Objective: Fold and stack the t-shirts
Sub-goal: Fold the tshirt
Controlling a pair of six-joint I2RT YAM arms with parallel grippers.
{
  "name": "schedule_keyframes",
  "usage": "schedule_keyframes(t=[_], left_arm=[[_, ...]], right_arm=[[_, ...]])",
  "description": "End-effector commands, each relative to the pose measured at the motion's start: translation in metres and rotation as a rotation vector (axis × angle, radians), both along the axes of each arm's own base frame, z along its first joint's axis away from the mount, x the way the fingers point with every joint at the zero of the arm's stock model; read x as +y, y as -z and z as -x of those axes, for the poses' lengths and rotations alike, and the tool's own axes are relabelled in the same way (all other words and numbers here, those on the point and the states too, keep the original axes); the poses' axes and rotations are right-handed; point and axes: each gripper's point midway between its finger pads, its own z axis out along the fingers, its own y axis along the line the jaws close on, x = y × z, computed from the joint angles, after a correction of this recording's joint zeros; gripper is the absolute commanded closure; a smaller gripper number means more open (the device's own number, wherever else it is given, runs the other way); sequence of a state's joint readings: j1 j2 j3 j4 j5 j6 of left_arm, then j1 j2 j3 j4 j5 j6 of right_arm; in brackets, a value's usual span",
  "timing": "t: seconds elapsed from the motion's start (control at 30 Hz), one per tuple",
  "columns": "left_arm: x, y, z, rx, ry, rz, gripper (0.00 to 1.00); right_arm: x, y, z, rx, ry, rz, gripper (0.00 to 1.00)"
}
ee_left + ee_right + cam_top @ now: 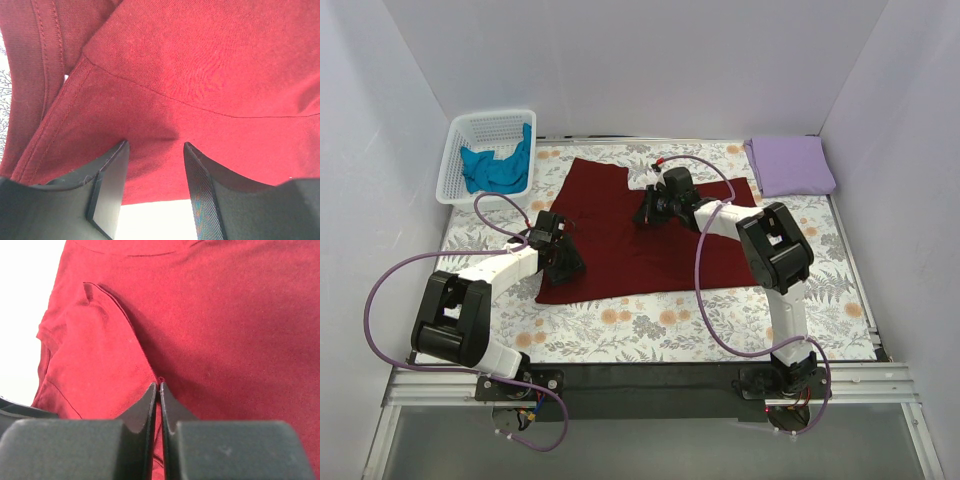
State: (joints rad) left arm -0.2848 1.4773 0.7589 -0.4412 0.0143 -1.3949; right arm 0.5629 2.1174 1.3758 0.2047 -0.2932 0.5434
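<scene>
In the top view, the maroon t-shirt (620, 240) lies spread flat on the floral cloth (650, 320) that covers the surface, and I place all other things from it. Beyond its far left corner stands the white basket (455, 150) with the teal t-shirt (495, 168) crumpled inside. Beyond its far right corner lies the lavender t-shirt (790, 165), a neat folded rectangle, which I judge to be the base of the stack. The left gripper (563, 262) is at the near left edge of the maroon t-shirt and the right gripper (645, 212) is on its far middle part. It seems one arm is placed to keep the fabric down while the other makes the fold. From this height the jaws are too small to read, and both arms cover some of the shirt. In the left wrist view, the jaws stand clearly apart and grip nothing. The red fabric only lies under them, with a seam (150, 92) crossing it. The white strip at the bottom is overexposed. In the right wrist view, the jaws are closed, and their tips meet on the thin fold edge (120, 315) of the maroon t-shirt, so they seem to pinch it. How much fabric is inside I cannot tell. The left side of this picture is burnt out white.
</scene>
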Motion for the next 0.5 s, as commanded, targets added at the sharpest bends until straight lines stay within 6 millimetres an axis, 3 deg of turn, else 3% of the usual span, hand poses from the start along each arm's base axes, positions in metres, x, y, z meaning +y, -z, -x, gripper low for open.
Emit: schedule_keyframes(t=[0.0, 0.13, 0.23, 0.27, 0.3, 0.33, 0.37, 0.4, 0.47], left_arm=[[0.018, 0.025, 0.024, 0.106, -0.011, -0.092, 0.53], [0.018, 0.024, 0.024, 0.105, -0.013, -0.091, 0.53], [0.017, 0.02, 0.02, 0.085, -0.015, -0.088, 0.53], [0.016, 0.017, 0.016, 0.069, -0.015, -0.083, 0.53], [0.015, 0.01, 0.012, 0.042, -0.017, -0.077, 0.53], [0.014, 0.005, 0.009, 0.024, -0.019, -0.071, 0.53], [0.013, 0.0, 0.006, 0.004, -0.02, -0.065, 0.52], [0.012, -0.012, 0.002, -0.036, -0.023, -0.054, 0.52], [0.013, -0.024, -0.002, -0.078, -0.034, -0.048, 0.52]], right_arm=[[-0.003, -0.033, -0.01, -0.081, 0.03, -0.027, 0.9], [-0.002, -0.037, -0.01, -0.086, 0.017, -0.033, 0.72], [-0.009, -0.048, -0.009, -0.103, 0.023, -0.027, 0.65], [-0.018, -0.04, -0.004, -0.084, 0.041, 0.003, 0.63], [-0.024, -0.053, -0.003, -0.107, 0.052, 0.005, 0.62], [-0.036, -0.054, -0.005, -0.11, 0.083, 0.021, 0.58], [-0.05, -0.042, 0.005, -0.075, 0.093, 0.056, 0.57], [-0.06, -0.055, 0.007, -0.101, 0.101, 0.062, 0.57], [-0.09, -0.052, 0.009, -0.092, 0.148, 0.111, 0.55]])
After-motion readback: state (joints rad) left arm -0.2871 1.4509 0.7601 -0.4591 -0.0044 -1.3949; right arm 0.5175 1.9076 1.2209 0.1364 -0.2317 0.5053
